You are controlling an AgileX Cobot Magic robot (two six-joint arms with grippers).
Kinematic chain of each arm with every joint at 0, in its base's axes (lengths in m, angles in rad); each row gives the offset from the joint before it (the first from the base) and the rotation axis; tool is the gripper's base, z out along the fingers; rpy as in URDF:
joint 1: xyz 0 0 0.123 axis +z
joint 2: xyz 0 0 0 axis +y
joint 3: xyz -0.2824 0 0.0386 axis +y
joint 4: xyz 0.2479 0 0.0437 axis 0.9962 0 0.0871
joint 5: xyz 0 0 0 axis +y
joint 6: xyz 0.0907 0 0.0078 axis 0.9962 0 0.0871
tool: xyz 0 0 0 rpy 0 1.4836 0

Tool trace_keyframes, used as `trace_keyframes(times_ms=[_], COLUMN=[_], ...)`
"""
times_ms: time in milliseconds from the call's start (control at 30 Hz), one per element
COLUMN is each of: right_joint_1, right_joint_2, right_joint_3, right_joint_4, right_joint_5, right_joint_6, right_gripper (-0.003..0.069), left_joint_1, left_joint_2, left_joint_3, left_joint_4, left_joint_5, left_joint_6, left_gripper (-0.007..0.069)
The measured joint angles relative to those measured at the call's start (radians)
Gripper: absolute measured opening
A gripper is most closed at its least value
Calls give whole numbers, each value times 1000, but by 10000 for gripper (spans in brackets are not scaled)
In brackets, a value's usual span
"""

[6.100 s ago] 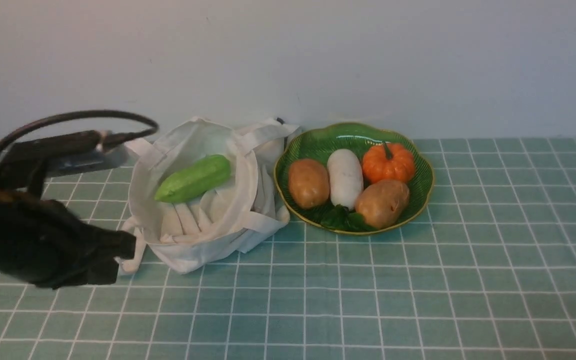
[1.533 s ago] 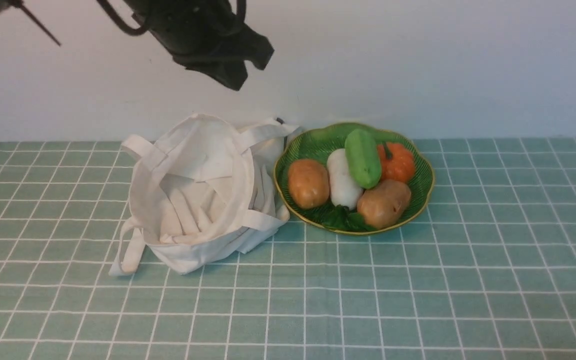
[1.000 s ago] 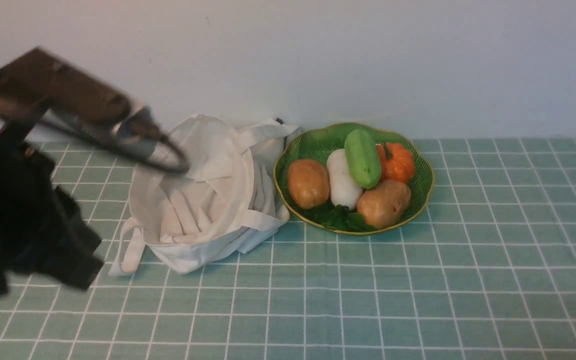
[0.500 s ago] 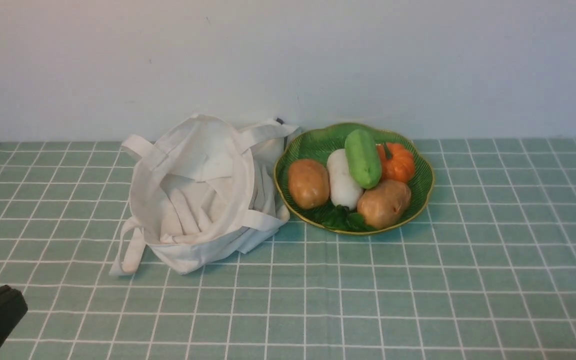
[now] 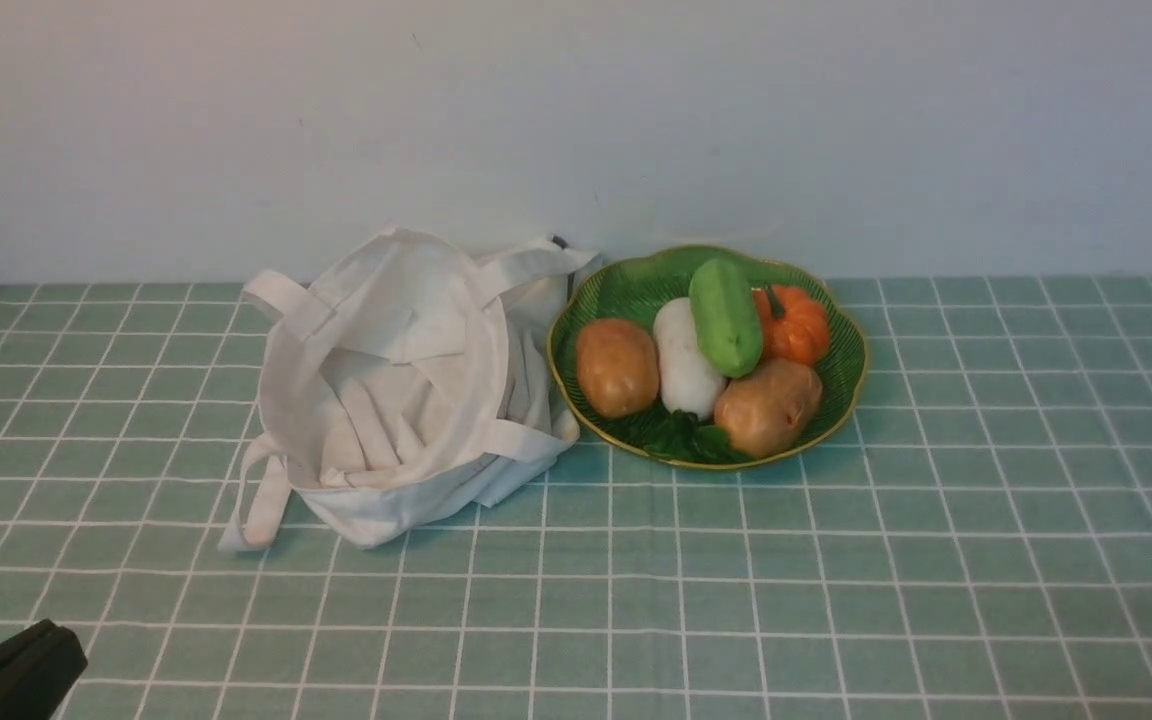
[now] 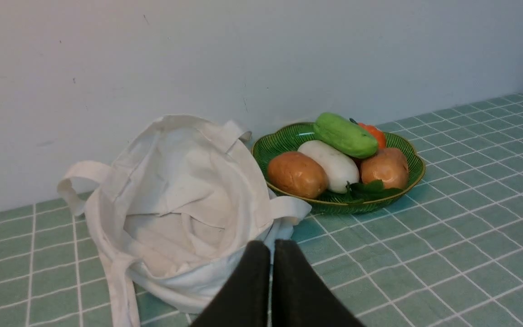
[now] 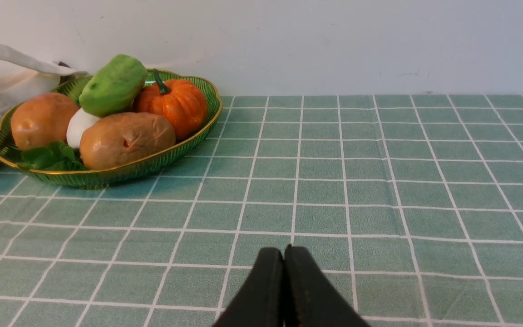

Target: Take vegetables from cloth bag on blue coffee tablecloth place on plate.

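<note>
One green cucumber-like vegetable (image 5: 726, 317) on scalloped green plate (image 5: 841, 385), upper centre-right of front view, lying over white radish (image 5: 681, 380) and against small orange pumpkin (image 5: 798, 325). Cloth bag (image 5: 281, 420), left of centre, slack, mouth open. Left gripper (image 6: 272, 247) and right gripper (image 7: 286, 254) both closed on nothing. Vegetable probably light, firm, smooth enough to slip or roll; if regrasp needed, pinch across middle, squarely, gently. Task looks finished.

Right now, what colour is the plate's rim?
The plate's rim is yellow-gold, clearest in the right wrist view.
</note>
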Motion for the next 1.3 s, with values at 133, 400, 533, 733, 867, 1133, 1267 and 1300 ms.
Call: trace_keyframes(times_ms=[133,400,533,733,867,1133,1267,1300], right_joint_1=[0,0,0,0,0,0,0,0], right_joint_2=[0,0,0,0,0,0,0,0], right_joint_3=[0,0,0,0,0,0,0,0], right_joint_4=[0,0,0,0,0,0,0,0], right_joint_5=[0,0,0,0,0,0,0,0], right_joint_6=[0,0,0,0,0,0,0,0], right_gripper=[-16,-16,-16,-16,-16,-16,-16,-16], left_joint_1=[0,73,198,313,329,333,333,333], left_joint_2=[0,0,-10,-65,-70,-70,-70,-70], left_joint_3=[24,211,237,237,237,238,238,238], left_joint_4=[1,102,172,234,237,239,239,239], left_joint_5=[-6,-134,-130,-93,-34,32,34,34], left_joint_6=[-1,-110,-150,-158,-158,-158,-158,-158], left_gripper=[-5,-5,-5,-5,-5,-5,-5,-5])
